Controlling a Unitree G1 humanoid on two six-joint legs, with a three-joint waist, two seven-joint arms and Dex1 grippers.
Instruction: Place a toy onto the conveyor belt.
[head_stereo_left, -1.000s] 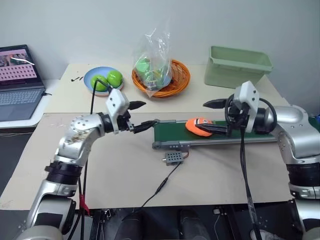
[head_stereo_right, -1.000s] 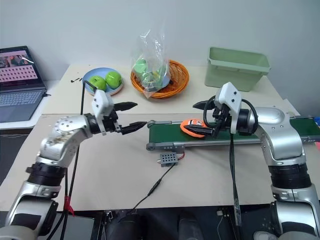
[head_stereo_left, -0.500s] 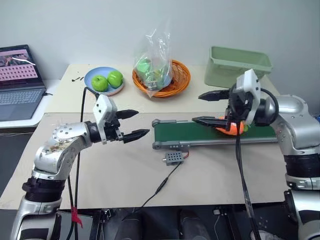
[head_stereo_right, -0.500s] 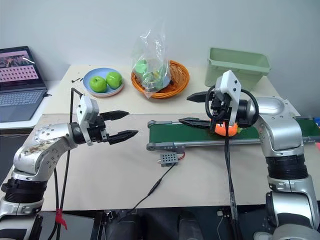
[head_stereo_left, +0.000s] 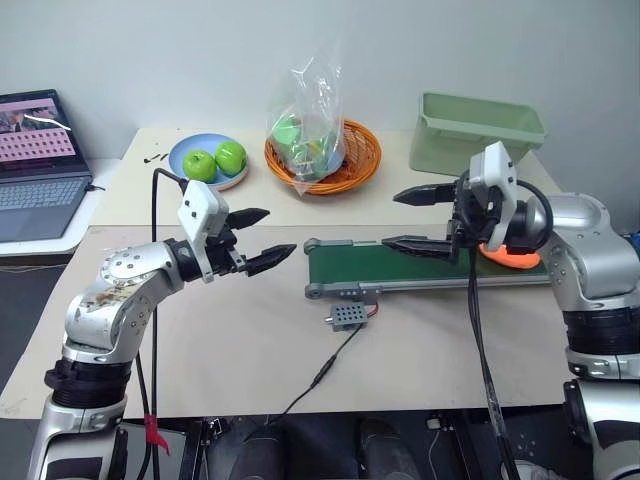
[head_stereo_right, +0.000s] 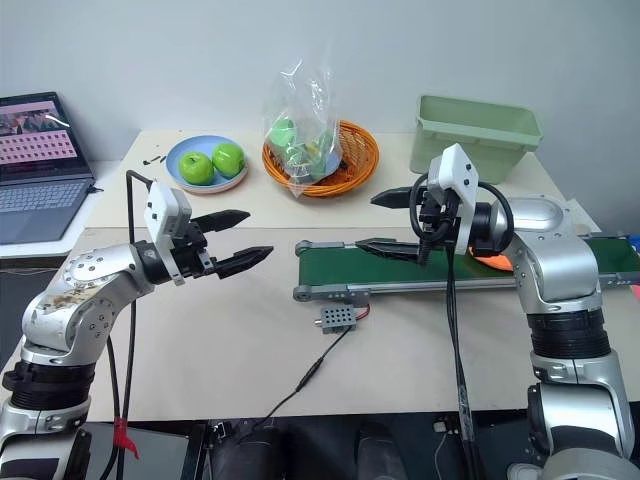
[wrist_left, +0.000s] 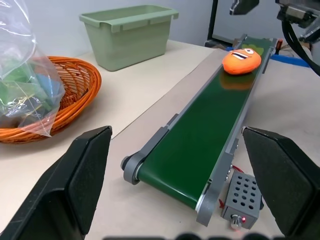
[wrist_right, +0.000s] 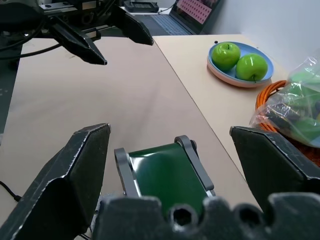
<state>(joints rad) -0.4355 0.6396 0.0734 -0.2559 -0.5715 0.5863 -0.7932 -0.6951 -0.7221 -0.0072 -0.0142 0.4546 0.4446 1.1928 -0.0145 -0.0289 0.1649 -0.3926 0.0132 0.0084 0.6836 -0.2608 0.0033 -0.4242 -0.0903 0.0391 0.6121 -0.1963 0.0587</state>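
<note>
small orange soft toy w/ cartoon face (wrist_left: 241, 60) seen lying on long dark green belt in grey frame (head_stereo_left: 400, 268) | L fingers (head_stereo_left: 261, 238) spread, empty | R fingers (head_stereo_left: 408, 219) spread, empty, above belt

Bright, even indoor light, soft shadows, sharp focus, no glare.

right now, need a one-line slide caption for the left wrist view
Orange toy riding the dark green conveyor belt, framed by the open left end effector.

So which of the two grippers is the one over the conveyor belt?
The right gripper, its fingers spread above the conveyor belt with the toy lying behind it. The left gripper hangs open over bare table, short of the belt's end.
</note>
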